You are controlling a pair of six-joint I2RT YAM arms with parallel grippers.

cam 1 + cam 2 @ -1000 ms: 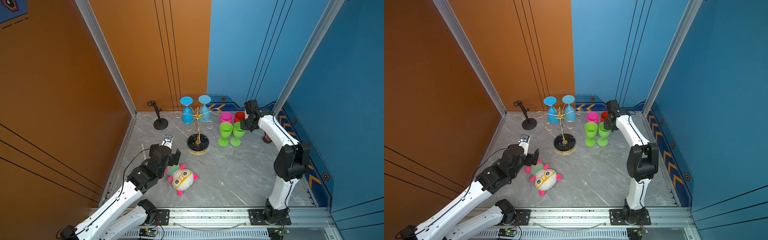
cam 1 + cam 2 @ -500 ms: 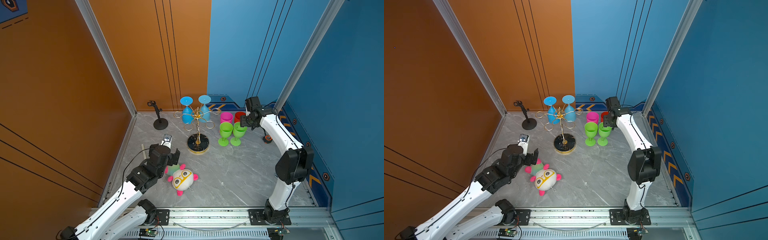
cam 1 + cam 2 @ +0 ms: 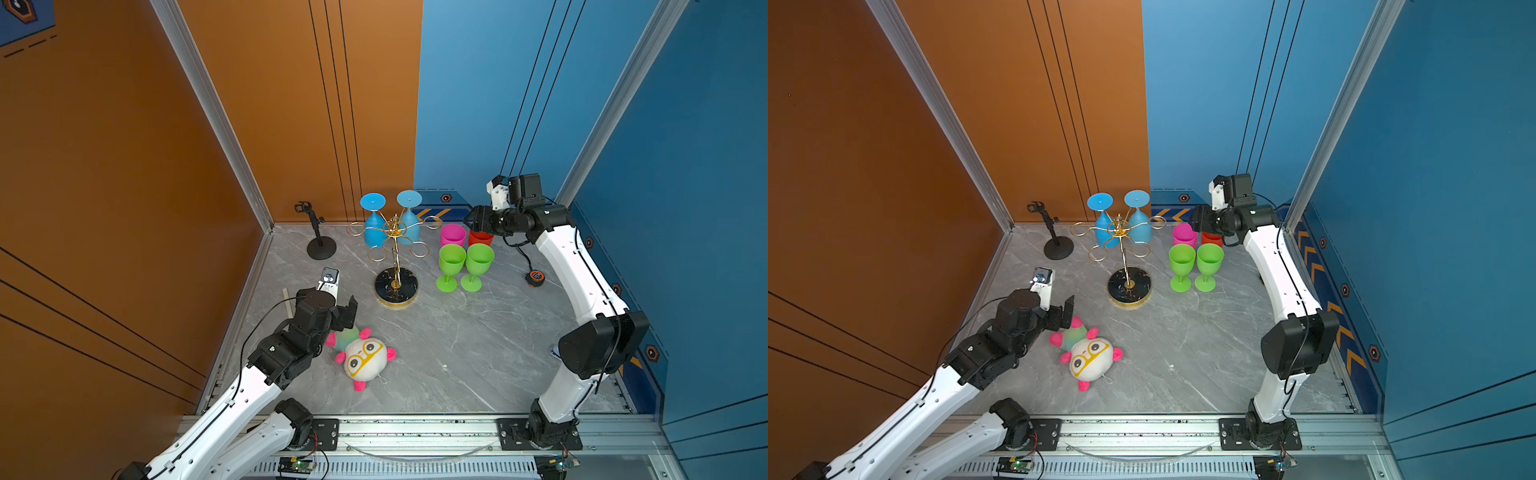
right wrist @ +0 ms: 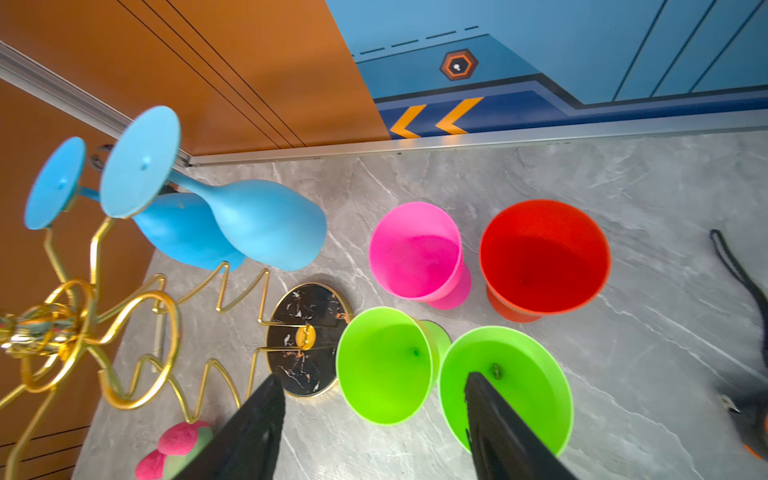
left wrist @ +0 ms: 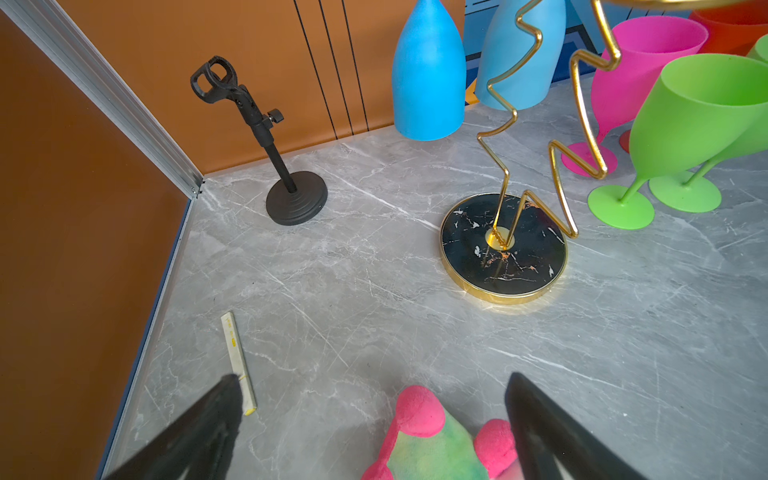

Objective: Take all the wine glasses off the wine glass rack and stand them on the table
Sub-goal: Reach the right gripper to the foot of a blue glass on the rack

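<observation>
Grey tabletop [image 3: 457, 353]: two blue glasses [image 3: 373, 235] hang inverted on rack [image 3: 396, 286] at back; right gripper [image 4: 374, 380], jaws apart and empty, has lifted above red glass [image 3: 482, 239]; left gripper [image 5: 372, 378] stays spread above plush [image 3: 365, 361].

2 white arms [image 3: 577, 270], black joints [image 3: 598, 349], thin black cables [image 3: 246, 345].

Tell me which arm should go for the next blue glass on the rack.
Right, probably. The right gripper is open and high, about level with the wine glass rack's loops, on the side of the nearer blue glass. The left gripper, also open, is held well above the table by the plush toy.
</observation>
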